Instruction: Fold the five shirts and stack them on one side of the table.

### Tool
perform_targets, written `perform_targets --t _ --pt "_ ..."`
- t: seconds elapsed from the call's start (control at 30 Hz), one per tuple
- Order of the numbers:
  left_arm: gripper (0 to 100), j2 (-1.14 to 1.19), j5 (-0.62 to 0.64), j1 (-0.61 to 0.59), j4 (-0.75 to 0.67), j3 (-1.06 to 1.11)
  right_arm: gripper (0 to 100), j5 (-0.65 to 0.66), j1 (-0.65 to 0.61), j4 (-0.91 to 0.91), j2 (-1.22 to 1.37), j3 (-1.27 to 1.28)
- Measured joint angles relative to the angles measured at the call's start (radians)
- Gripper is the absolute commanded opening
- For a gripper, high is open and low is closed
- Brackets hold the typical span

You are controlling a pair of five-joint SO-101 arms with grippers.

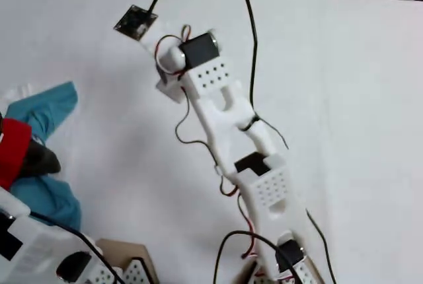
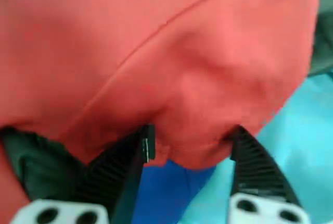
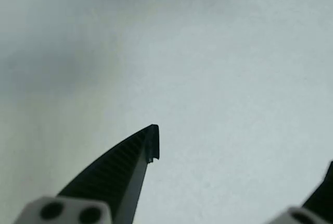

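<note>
One dark shirt (image 1: 42, 159) under red shirt (image 1: 13, 148)

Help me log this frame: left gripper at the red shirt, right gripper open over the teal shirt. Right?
No. The right wrist view shows the right gripper open over bare table, not the teal shirt. The left gripper is at the red shirt.

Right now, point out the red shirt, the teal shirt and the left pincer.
red shirt (image 2: 156, 41), left wrist view, middle of the cloth.
teal shirt (image 1: 51, 107), high view, its upper part.
left pincer (image 2: 191, 143), left wrist view, midway between its fingertips.
</note>
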Motion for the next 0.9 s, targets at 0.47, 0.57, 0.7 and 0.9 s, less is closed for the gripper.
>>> perform_targets --t 0.47,0.57,0.7,0.9 --pt "2 0.000 0.107 0.063 0.133 -0.227 47.6 0.000 0.000 0.000 0.000 0.000" --pt "2 0.002 0.175 0.143 0.299 -0.404 47.6 0.000 0.000 0.000 0.000 0.000" --pt "2 0.002 0.258 0.288 0.525 -0.686 47.6 0.000 0.000 0.000 0.000 0.000" --pt "2 0.000 0.364 0.422 0.608 -0.936 47.6 0.000 0.000 0.000 0.000 0.000"
